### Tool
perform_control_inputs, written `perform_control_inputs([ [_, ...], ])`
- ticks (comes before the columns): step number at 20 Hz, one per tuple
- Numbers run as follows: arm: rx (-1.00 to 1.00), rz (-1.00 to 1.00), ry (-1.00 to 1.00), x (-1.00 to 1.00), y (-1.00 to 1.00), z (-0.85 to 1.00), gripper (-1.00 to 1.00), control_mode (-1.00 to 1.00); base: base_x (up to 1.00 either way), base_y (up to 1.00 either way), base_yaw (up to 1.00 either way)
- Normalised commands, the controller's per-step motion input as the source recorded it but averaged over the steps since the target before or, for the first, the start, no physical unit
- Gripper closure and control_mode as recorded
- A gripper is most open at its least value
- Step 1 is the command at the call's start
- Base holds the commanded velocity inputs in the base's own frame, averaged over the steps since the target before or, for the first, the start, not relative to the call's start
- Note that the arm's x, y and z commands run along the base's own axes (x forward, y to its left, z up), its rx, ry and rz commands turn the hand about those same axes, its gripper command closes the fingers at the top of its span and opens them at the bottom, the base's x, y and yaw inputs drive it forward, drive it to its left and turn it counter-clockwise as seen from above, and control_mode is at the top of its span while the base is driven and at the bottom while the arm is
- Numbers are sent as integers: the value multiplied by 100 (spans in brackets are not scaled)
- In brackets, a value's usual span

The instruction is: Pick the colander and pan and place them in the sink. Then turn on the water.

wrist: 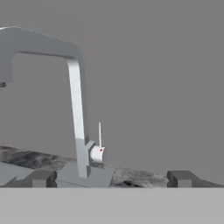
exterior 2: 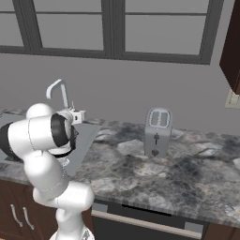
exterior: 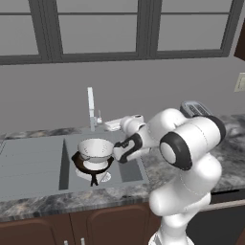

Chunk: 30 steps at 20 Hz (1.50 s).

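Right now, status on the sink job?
Gripper open, empty, facing the tap. Colander sits on the pan, both in the sink. No water running. Nothing between gripper and tap lever.

Tall slim pale grey metal tap [wrist: 78, 113] upright on mottled stone counter [wrist: 140, 177], thin lever [wrist: 99, 139] upright beside stem; dark fingertips [wrist: 41, 178] spread wide.

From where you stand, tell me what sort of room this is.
A home kitchen, rendered rather than real. A metal sink with a tall tap is set into a marbled stone counter, a toaster stands on that counter, and dark wooden cabinets run below it.
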Motion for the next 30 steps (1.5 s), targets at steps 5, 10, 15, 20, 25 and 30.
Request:
perform_control_inputs([
  [5, 0, 0, 0, 24, 1, -14, -100, -100, 0, 0, 0],
  [10, 0, 0, 0, 30, 0, -26, -100, -100, 0, 0, 0],
  [15, 0, 0, -1, 30, 0, -26, -100, -100, 0, 0, 0],
  [20, 0, 0, -5, 30, 0, -13, -100, -100, 0, 0, 0],
  [25, 0, 0, -11, 16, 0, -12, -100, -100, 0, 0, 0],
  [30, 0, 0, -8, 13, 0, -20, -100, -100, 0, 0, 0],
])
